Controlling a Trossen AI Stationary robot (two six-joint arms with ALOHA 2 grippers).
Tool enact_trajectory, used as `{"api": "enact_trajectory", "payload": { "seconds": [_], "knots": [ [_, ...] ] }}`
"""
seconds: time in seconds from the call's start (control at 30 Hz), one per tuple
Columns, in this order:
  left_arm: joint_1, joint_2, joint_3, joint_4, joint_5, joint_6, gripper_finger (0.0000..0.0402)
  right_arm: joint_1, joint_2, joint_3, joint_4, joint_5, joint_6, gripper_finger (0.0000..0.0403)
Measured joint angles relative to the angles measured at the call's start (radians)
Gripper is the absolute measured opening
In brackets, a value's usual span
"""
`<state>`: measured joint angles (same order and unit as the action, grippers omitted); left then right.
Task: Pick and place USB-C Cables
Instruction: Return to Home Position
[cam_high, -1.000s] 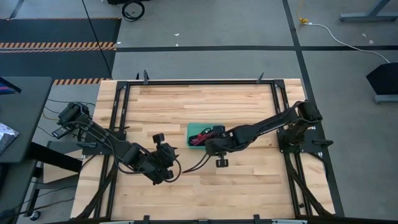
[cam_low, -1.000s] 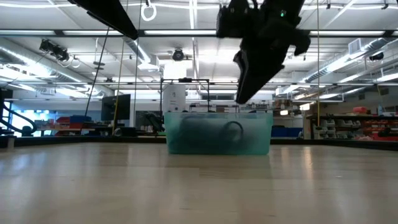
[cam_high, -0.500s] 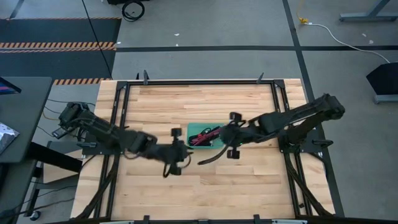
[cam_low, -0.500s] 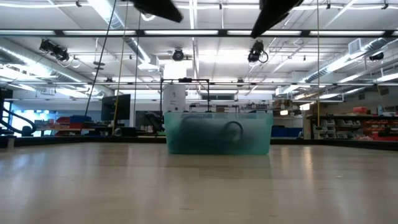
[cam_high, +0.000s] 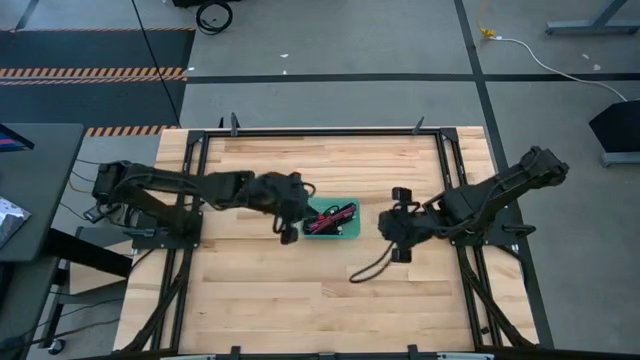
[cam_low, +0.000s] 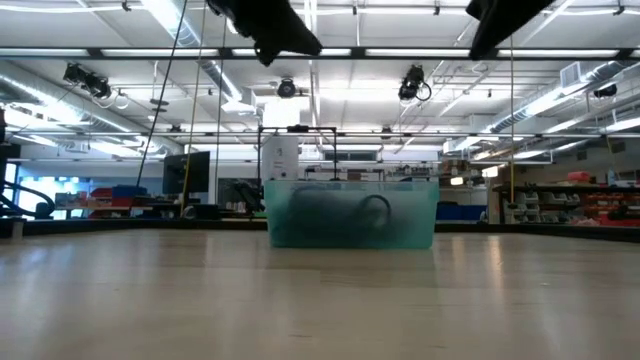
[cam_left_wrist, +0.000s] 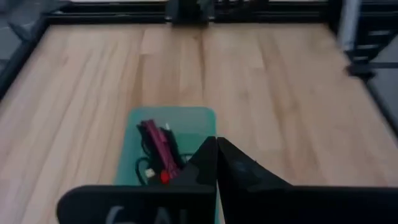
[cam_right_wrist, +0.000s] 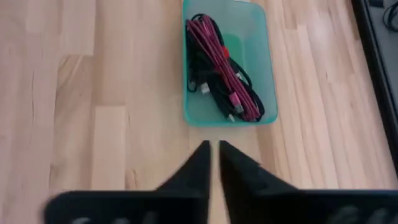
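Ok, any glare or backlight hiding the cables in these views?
Low view: bright ceiling lights backlight the bin, so the cables show only as dark shapes through its wall. High and right wrist views: even light, no glare, cables plain.

table (cam_high: 300, 300): pale planked wood, smooth | bin (cam_right_wrist: 252, 37): translucent green plastic | USB-C cables (cam_right_wrist: 214, 50): matt sheathing

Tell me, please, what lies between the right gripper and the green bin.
Only bare table: the right wrist view shows plain wood from the right gripper to the green bin.
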<state>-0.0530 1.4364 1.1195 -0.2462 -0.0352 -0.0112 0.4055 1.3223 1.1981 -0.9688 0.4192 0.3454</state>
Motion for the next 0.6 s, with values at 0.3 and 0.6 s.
{"api": "enact_trajectory", "payload": {
  "seconds": [0.3, 0.6],
  "knots": [
    [0.053, -0.326, -0.285, 0.158, -0.011, -0.066, 0.0002, 0.03, -0.206, -0.141, 0.058, 0.071, 0.048, 0.0004],
    [0.04, -0.73, -0.653, 0.373, -0.009, -0.164, 0.0001, -0.059, -0.509, -0.427, 0.508, -0.05, -0.101, 0.0003]
  ]
}}
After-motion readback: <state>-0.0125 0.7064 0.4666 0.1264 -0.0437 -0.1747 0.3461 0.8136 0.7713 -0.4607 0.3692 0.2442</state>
